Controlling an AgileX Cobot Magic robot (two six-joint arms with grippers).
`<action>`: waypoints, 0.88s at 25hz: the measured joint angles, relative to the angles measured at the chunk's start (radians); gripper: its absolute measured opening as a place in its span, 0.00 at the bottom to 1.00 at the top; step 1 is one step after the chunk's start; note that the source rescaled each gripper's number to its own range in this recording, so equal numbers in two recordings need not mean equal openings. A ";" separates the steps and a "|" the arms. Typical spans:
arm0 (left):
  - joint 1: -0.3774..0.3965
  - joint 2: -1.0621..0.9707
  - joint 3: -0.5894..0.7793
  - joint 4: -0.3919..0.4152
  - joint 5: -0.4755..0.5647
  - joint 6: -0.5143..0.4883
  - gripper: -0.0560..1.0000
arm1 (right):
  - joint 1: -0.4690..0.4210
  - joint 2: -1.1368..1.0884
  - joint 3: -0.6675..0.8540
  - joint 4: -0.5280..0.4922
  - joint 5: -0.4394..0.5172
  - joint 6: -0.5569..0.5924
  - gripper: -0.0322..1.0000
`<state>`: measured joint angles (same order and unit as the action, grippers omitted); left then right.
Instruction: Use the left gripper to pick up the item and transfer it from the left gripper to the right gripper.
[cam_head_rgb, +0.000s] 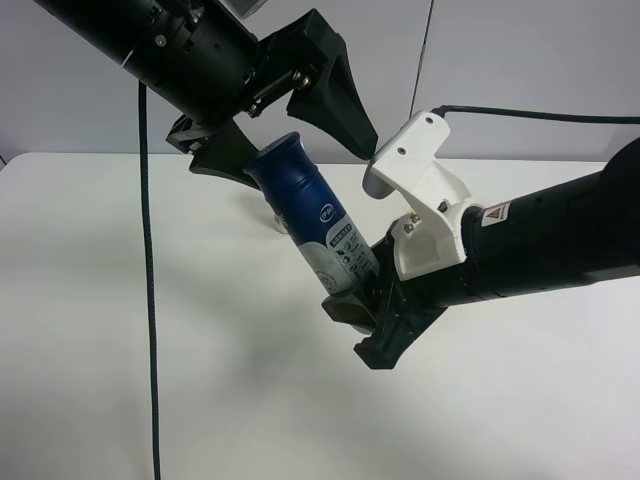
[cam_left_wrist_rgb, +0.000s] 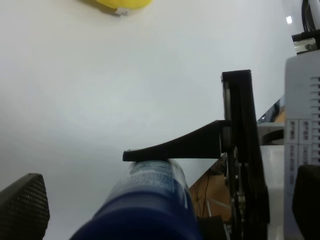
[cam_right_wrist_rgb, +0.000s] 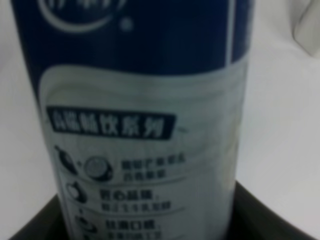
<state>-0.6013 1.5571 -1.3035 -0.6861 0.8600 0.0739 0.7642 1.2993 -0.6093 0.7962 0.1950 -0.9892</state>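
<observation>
The can (cam_head_rgb: 310, 220), with its dark-blue cap, blue upper body and silvery-white printed lower part, hangs tilted above the white table. My right gripper (cam_head_rgb: 368, 315), on the arm with the white wrist housing (cam_head_rgb: 420, 190), is shut on the can's lower end. The right wrist view shows the can's label (cam_right_wrist_rgb: 145, 125) filling the frame. My left gripper (cam_head_rgb: 300, 150), all black, is open, with its jaws spread on either side of the cap and clear of it. In the left wrist view its fingers (cam_left_wrist_rgb: 22, 210) stand wide of the can (cam_left_wrist_rgb: 150, 200).
A yellow plush banana (cam_left_wrist_rgb: 120, 5) lies on the table (cam_head_rgb: 100, 300) beyond the can. A small white thing (cam_head_rgb: 276, 218) is partly hidden behind the can. A loose black cable (cam_head_rgb: 148, 300) hangs from the all-black arm.
</observation>
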 joint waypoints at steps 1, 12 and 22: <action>0.000 0.000 0.000 0.000 -0.005 0.000 0.99 | 0.000 0.000 0.000 0.000 0.000 0.000 0.03; 0.041 -0.033 -0.013 0.003 -0.125 0.004 0.99 | 0.000 0.000 0.000 0.000 0.002 0.000 0.03; 0.245 -0.180 -0.122 0.140 -0.029 0.004 0.99 | 0.000 0.000 0.000 0.000 0.023 0.000 0.03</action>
<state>-0.3562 1.3766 -1.4255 -0.5462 0.8308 0.0778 0.7642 1.2993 -0.6093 0.7962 0.2183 -0.9892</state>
